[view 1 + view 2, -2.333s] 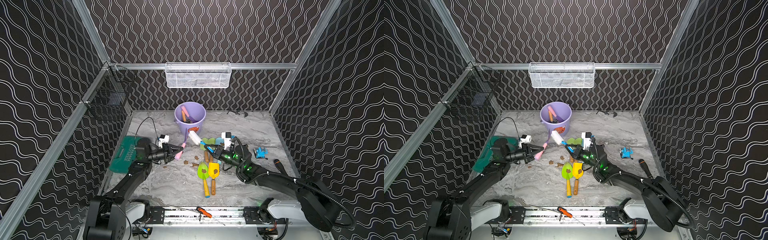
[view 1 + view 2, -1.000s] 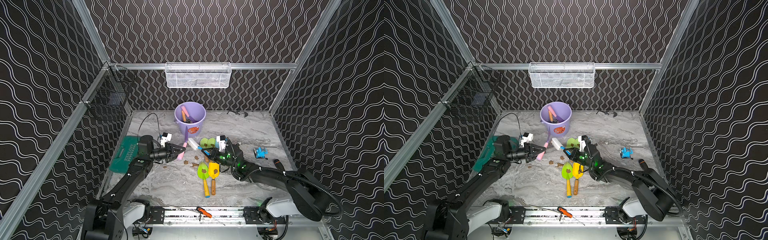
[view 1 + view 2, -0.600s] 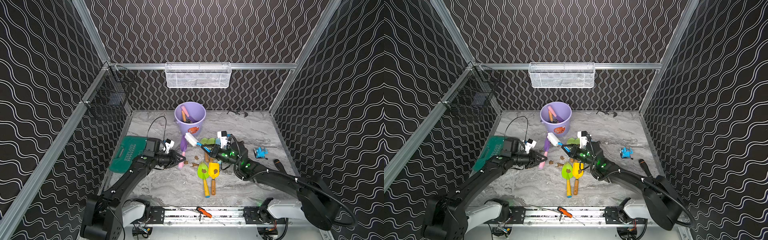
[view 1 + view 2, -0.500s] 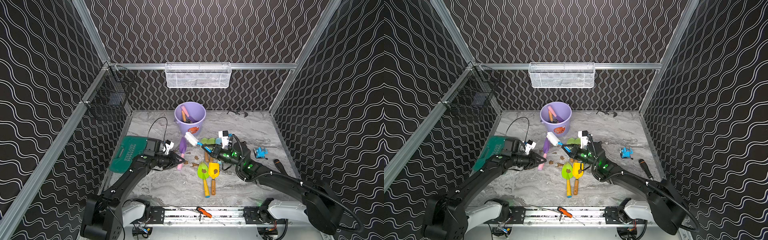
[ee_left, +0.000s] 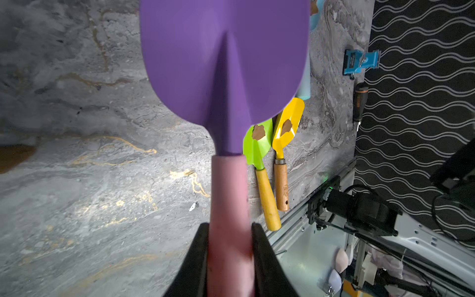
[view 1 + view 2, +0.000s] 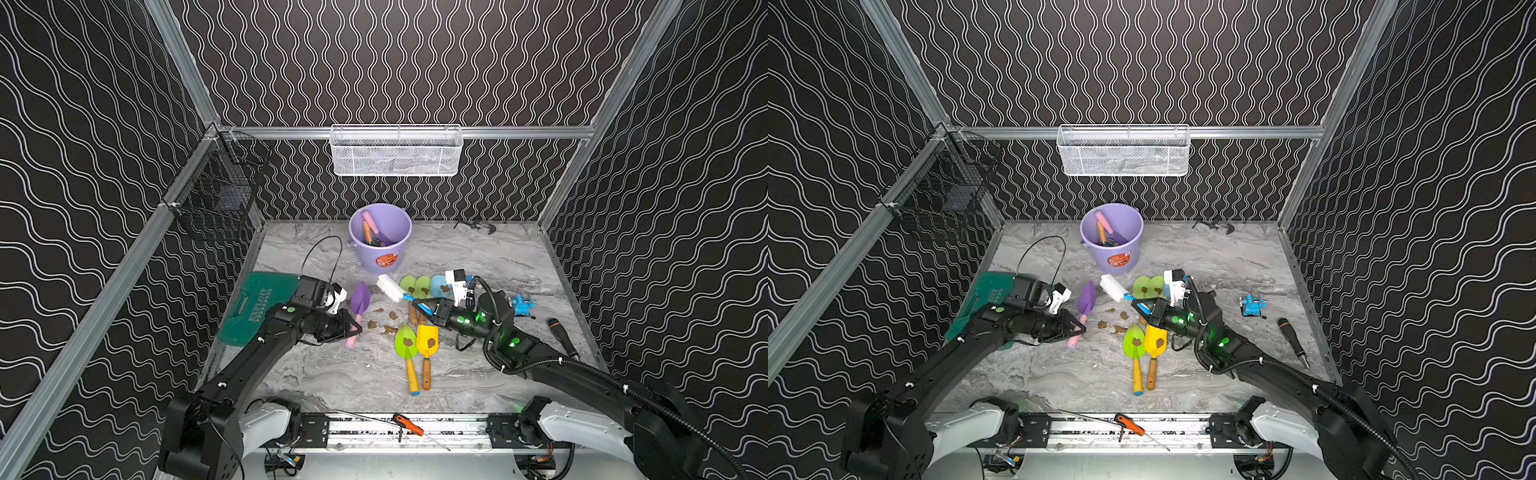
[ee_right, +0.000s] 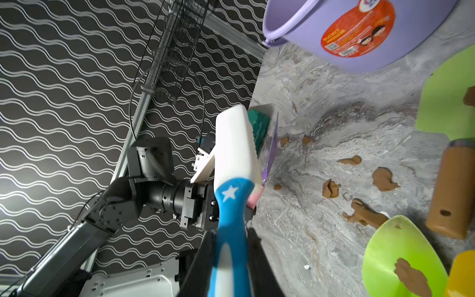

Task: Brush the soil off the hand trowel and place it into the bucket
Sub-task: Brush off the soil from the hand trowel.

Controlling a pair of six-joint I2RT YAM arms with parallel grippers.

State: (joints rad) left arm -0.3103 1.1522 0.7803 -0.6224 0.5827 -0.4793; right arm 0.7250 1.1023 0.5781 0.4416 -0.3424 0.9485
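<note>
A purple hand trowel (image 6: 360, 296) with a pink handle hangs just above the table, blade toward the bucket. My left gripper (image 6: 353, 328) is shut on its handle (image 5: 228, 195). No soil shows on the blade face (image 5: 223, 56) in the left wrist view. My right gripper (image 6: 428, 309) is shut on the blue handle of a white-headed brush (image 6: 389, 286), whose head (image 7: 235, 144) sits just right of the blade, apart from it. Brown soil (image 6: 390, 329) clumps lie on the table between both grippers. The lavender bucket (image 6: 365, 255) stands at the back with tools inside.
Green (image 6: 405, 343) and yellow (image 6: 427, 338) trowels with soil lie in front of the brush. More green and teal trowels (image 6: 415, 284) lie under my right arm. A green pad (image 6: 257, 305) lies left; a blue clamp (image 6: 523, 301) and a black screwdriver (image 6: 561, 336) lie right.
My left arm has swung the trowel from pointing at the brush to pointing at the bucket, and has moved down toward the table. The brush has shifted slightly toward me.
</note>
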